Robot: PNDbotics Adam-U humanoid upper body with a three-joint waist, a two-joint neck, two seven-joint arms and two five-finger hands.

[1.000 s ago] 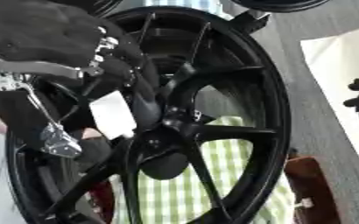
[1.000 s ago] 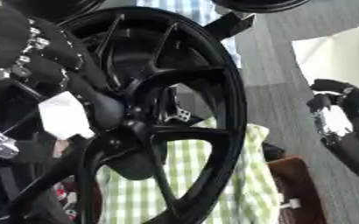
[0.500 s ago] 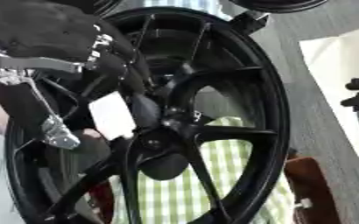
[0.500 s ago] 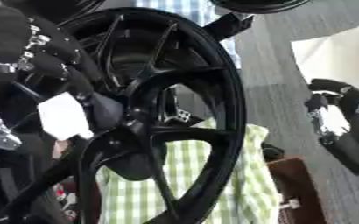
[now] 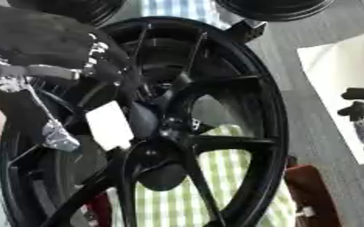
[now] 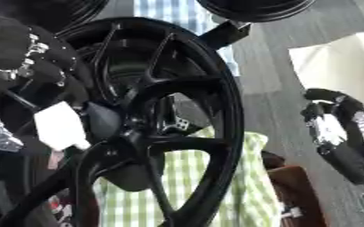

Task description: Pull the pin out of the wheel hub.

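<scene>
Now left hand [image 5: 53, 48] against wheel hub [image 5: 158, 133] spokes.

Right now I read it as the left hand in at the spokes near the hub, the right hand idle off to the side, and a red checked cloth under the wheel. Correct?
Not quite: the cloth is green checked, not red, as the right eye view shows. The left hand is at the spokes of the wheel, and the right hand idles to the side.
</scene>
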